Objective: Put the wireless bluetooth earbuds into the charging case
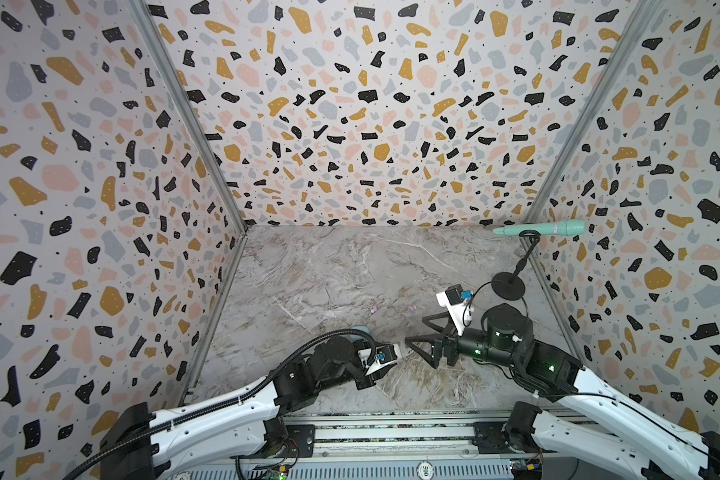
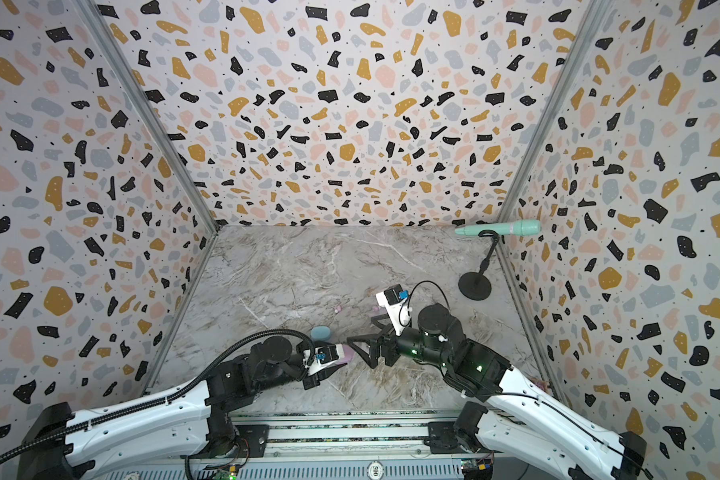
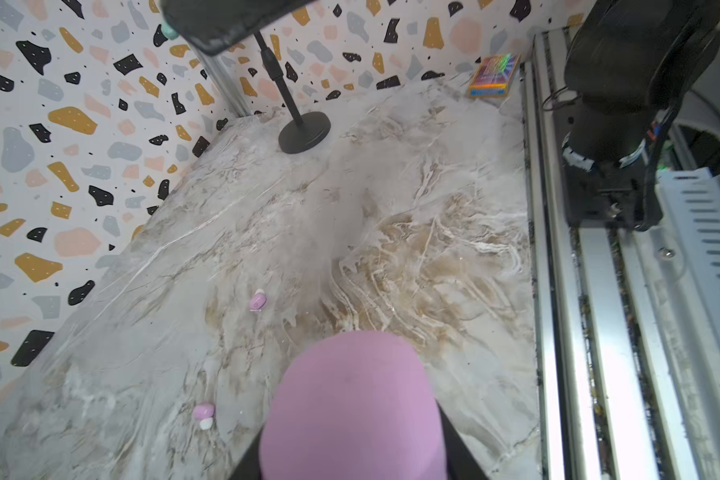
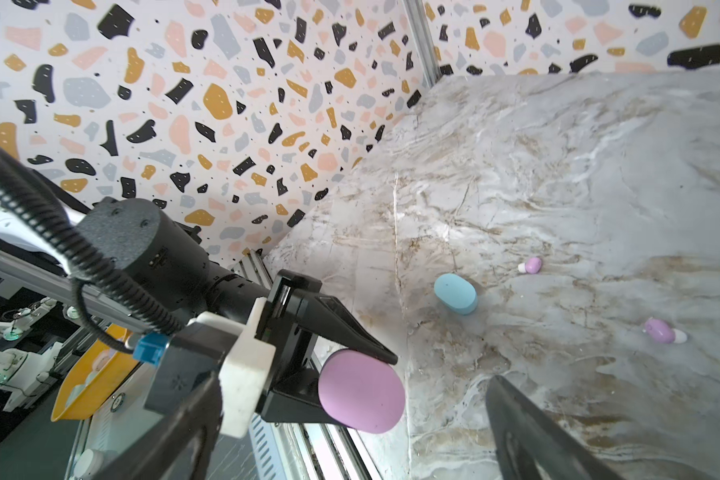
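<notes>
Risk first: the pink case [image 3: 350, 407] looks shut, with no seam or raised lid showing, so in my judgement no earbud can go in until it is opened. The left tool [image 4: 362, 390] pinches it close beside the blue case [image 4: 455, 293], one rounded end jutting toward the right tool [image 1: 415, 331]. That tool's jaws stand spread wide and empty close by. Prying from that side could twist the smooth case in its grip, or drop it.

Both earbuds lie flat on the worktop [image 4: 558, 166], beyond the blue case. The near pink earbud [image 4: 531, 264] has its long axis roughly in line with the blue case, white end toward it. The far pink earbud [image 4: 661, 330] turns its white end away from it. Being tiny and glossy, either may skid from a wide-set pinch. No blue earbuds are visible.
</notes>
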Tool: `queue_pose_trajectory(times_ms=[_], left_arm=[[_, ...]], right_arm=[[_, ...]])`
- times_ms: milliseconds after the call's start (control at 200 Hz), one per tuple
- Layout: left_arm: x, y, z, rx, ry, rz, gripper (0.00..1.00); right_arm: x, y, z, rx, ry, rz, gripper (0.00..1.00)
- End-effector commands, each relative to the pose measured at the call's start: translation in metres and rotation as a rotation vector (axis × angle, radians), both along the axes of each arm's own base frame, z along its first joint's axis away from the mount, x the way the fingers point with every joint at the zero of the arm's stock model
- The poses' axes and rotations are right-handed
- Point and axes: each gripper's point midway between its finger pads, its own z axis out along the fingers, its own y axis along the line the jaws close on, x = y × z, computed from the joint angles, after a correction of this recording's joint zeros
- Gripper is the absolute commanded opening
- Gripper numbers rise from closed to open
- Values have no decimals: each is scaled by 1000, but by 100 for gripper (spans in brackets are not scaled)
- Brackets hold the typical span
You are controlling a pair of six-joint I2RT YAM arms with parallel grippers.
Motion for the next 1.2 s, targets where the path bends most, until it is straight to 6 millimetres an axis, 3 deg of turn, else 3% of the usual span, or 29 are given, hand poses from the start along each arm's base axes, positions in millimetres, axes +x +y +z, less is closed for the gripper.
queue_pose_trajectory(times_ms=[0,185,616,1196], left_arm=[[-13,-6,27,-112,77,-44,0],[-22,-1,36,-155,125,-54,0],[-32,1,45,-163,236,-62,0],[-45,-7,37,-134,321,-145,0]], right_arm=[[-2,-5,-8,-12,-68,12,99],[-16,-2,-20,-5,-112,97,98],[-46,8,-27,19,-207,225,71],[-58,33,-48,-102,-296,225,60]])
